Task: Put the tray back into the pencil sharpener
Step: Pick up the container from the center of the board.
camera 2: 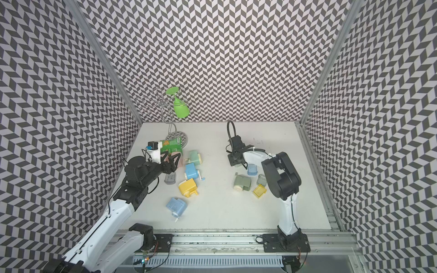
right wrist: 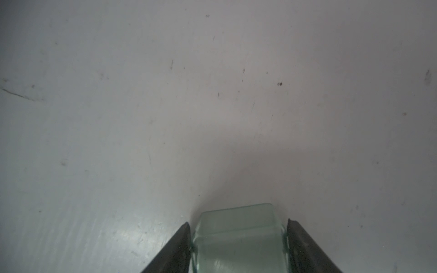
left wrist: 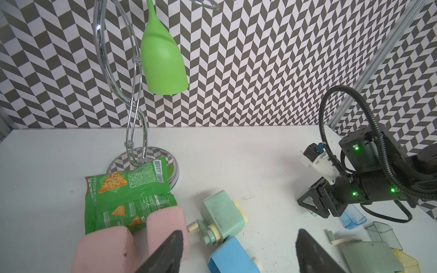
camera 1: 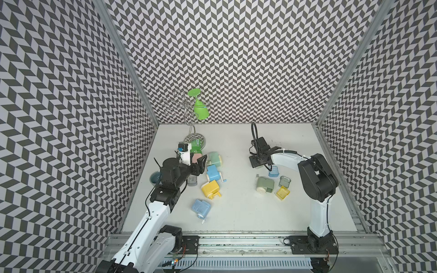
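Tray (right wrist: 236, 245) between right tool (right wrist: 238, 222) jaws; five trays (camera 1: 273, 171), six sharpeners (camera 1: 211, 188) total.

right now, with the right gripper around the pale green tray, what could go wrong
The right gripper straddles the pale green tray by its smooth clear walls; it might slip or tilt when lifted. The blue tray lies close beside that gripper and could be knocked. The mint sharpener sits crowded among others near the left gripper, so pushing a tray in could shove its neighbours.
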You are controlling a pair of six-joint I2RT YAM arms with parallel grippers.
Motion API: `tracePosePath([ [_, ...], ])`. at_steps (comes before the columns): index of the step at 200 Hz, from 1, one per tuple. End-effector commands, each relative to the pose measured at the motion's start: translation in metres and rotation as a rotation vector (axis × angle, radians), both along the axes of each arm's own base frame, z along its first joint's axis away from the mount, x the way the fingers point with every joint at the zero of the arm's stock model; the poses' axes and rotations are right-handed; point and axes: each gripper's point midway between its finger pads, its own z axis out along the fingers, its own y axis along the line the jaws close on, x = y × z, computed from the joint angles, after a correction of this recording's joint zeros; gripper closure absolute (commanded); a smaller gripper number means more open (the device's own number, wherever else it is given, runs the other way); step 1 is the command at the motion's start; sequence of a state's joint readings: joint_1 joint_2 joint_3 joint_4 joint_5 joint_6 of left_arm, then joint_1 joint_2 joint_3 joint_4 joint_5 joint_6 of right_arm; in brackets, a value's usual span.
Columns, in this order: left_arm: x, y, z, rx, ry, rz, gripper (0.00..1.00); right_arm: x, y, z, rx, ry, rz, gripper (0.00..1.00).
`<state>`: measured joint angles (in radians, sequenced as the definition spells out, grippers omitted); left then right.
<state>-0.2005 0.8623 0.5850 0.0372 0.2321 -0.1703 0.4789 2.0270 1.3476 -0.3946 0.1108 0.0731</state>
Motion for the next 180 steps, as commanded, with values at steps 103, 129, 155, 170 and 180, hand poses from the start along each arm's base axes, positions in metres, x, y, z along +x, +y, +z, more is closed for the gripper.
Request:
tracePosePath([
  [103,0.003,0.001,-0.002,0.015,-0.004,0.002,0.24,-0.001,-0.006,-0.001,-0.024,0.007,0.005,0.54],
  [129,0.005,0.001,-0.004,0.015,0.004,0.001,0.24,0.000,-0.001,0.004,-0.002,0.006,0.021,0.57],
  [155,0.006,0.002,-0.006,0.012,0.015,0.002,0.24,-0.001,0.004,0.011,0.024,0.003,0.035,0.60],
  [170,0.005,0.001,-0.006,0.008,0.013,-0.007,0.24,-0.003,0.008,0.017,0.050,-0.003,0.047,0.61],
  [180,0.005,0.000,-0.006,0.007,0.013,-0.010,0.24,-0.004,0.013,0.023,0.077,-0.007,0.059,0.64],
])
